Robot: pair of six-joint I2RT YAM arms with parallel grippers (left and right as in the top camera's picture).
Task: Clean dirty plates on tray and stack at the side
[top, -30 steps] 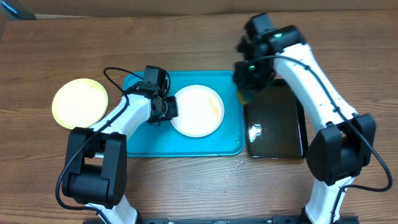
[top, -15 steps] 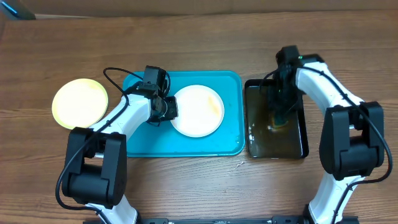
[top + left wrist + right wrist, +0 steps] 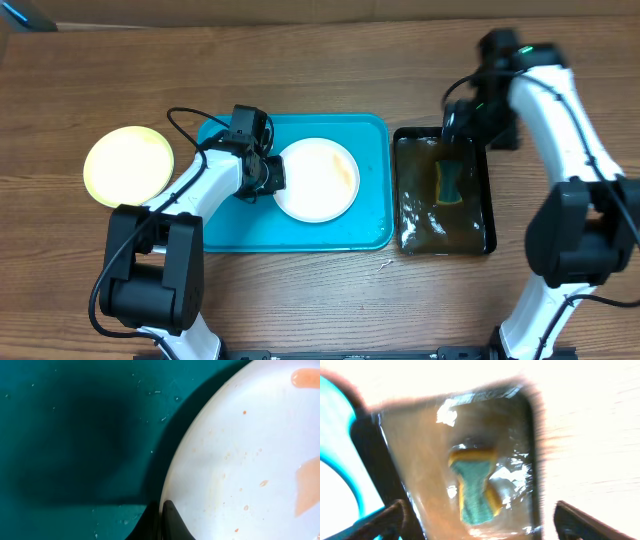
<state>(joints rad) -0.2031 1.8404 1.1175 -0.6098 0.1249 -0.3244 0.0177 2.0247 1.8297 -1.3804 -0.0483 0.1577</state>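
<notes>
Large turquoise rectangular plastic tray (image 3: 340, 232) mid-table, carrying white round plate (image 3: 317, 180). Smaller glossy black tray (image 3: 492, 215) just right of it, filled with brownish water. Pale yellow-green round plate (image 3: 127, 165) on the wooden table (image 3: 300, 80), left, off the tray. Green-and-yellow sponge (image 3: 449, 180) loose in the black tray. Right gripper (image 3: 485, 522) spread wide above sponge, empty. Left gripper (image 3: 162, 520) pinching white plate's left rim. Orange-red smears (image 3: 306, 377) uncleaned. Keep rim pinch firm; leave sponge in the black tray and move right gripper away.
</notes>
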